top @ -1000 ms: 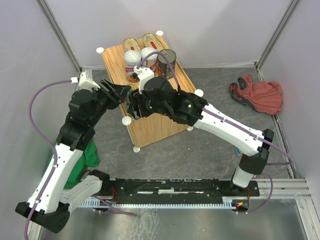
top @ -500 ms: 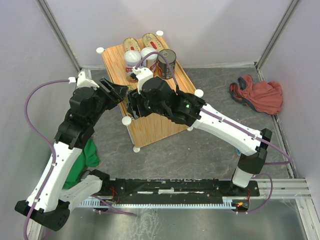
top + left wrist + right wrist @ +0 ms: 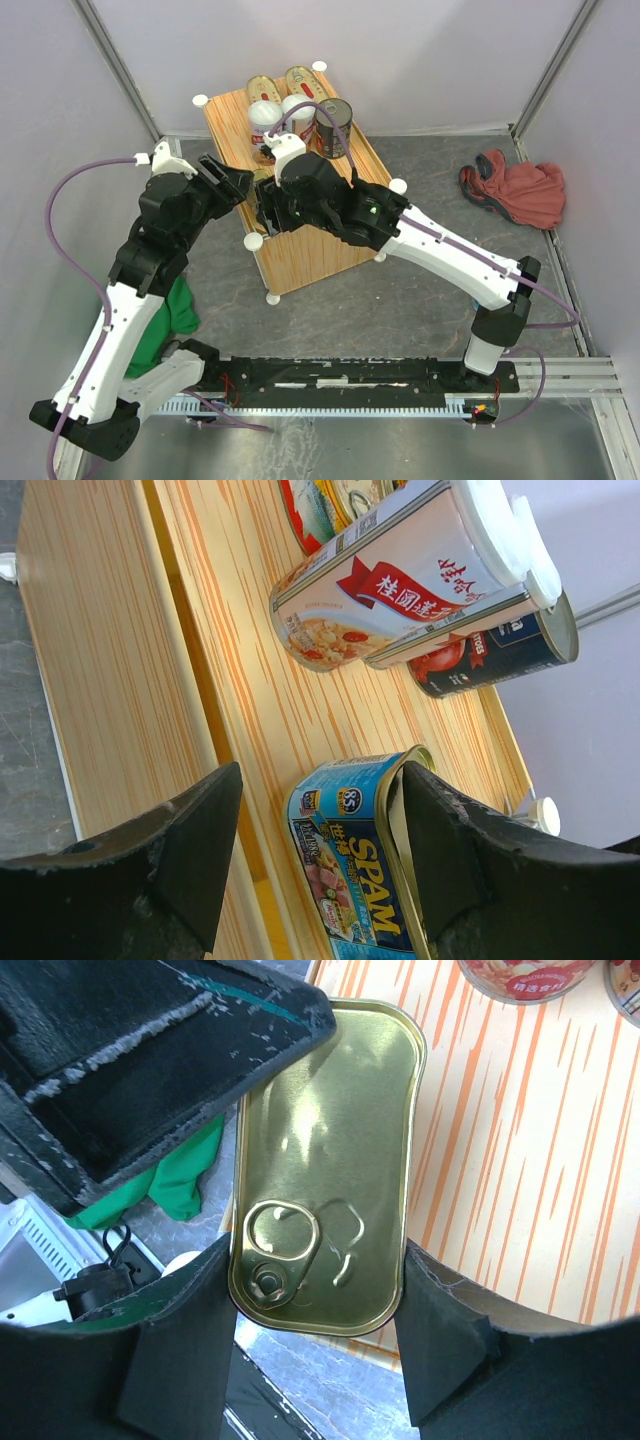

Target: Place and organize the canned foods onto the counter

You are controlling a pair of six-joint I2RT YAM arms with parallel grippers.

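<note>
Left tool (image 3: 322, 800): my fingers stand apart, one on each side of the rectangular tin (image 3: 350, 880). The finger on the blue side is clear of it. The other lies close along the gold lid edge, and I cannot tell whether it touches.
Right tool (image 3: 318, 1260): clamped across the same tin from above, one finger on each long side, with the pull-tab lid facing my wrist camera.
Just changed: a second ago my left tool was less open. It has since spread and drawn slightly to the left in the top view, while my right tool has kept its grip.
Meaning: I judge my left tool has let go, so the right tool alone now controls the tin.
Tin's place: lid up on the near-left part of the surface (image 3: 310, 250), right at its left edge and well apart from the far group.
Far group: two white-lidded tins (image 3: 264, 120) stand side by side with the dark round tin (image 3: 335, 125) just to their right. Two oval gold tins (image 3: 263, 87) lie behind them at the far edge.
Count: I see six tins. A seventh is not in view, perhaps hidden under my arms.
Off the surface: the green cloth (image 3: 180, 305) lies on the floor to the left.
Next, as I judge it: pull the left tool clear, then move the tin inward toward the group.
Risk: the tin is so close to the edge that a brush from my left finger could tip it off.
</note>
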